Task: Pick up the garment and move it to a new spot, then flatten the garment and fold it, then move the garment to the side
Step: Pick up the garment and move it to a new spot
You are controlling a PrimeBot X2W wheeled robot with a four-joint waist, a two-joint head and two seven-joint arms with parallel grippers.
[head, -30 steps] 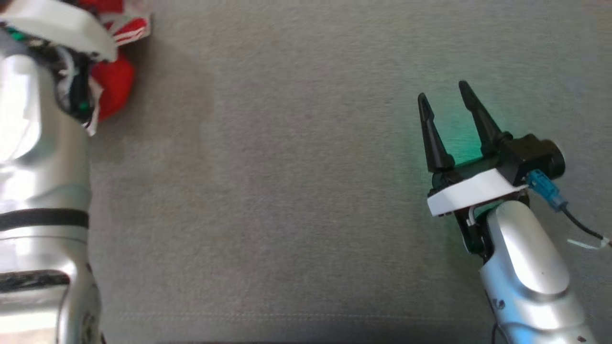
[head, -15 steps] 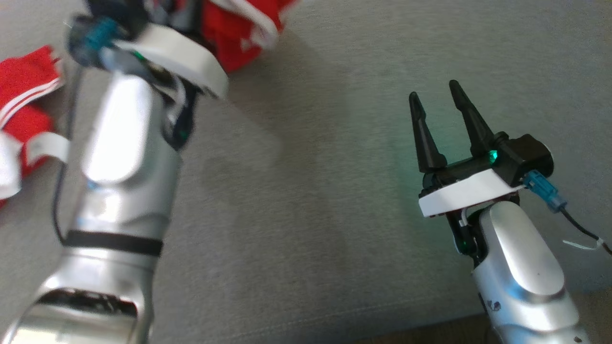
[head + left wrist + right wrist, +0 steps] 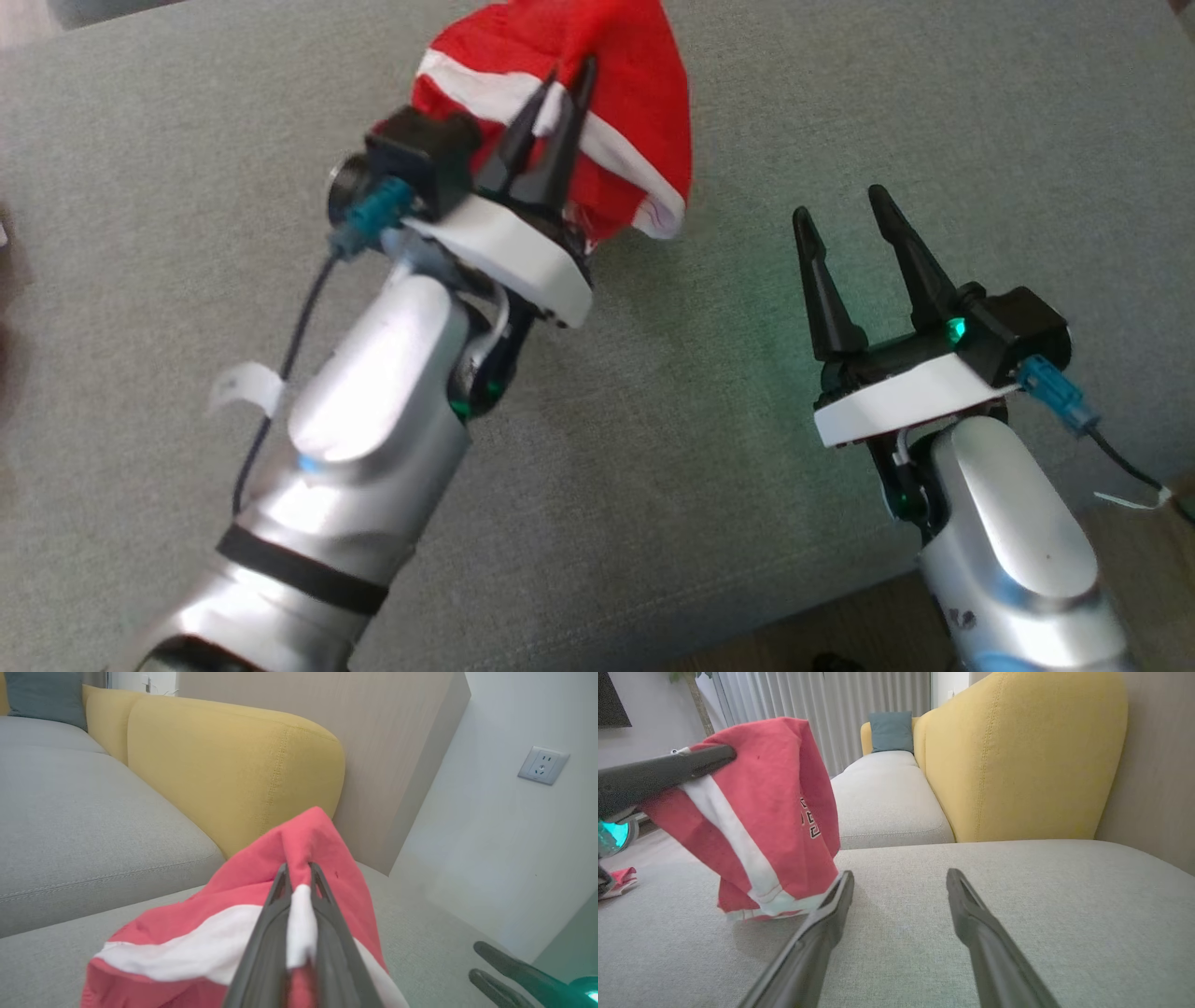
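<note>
The left gripper (image 3: 569, 73) has its two dark fingers pressed together on a fold of the red garment (image 3: 644, 84). In the left wrist view a white stripe of the cloth is pinched between them and runs down the gap almost to their base. The garment hangs bunched from that grip above the grey seat cushion (image 3: 653, 448), draping past the fingertips and down both sides of them. Its white-edged hem is low over the cushion, and I cannot tell whether it touches the fabric. Printed lettering shows on the side facing the right gripper (image 3: 839, 203). That gripper's fingers stand wide apart and hold nothing — they sit low over the same cushion, nearer its front edge than the garment. They point up the cushion, with the hem near the closer fingertip but apart from it.
</note>
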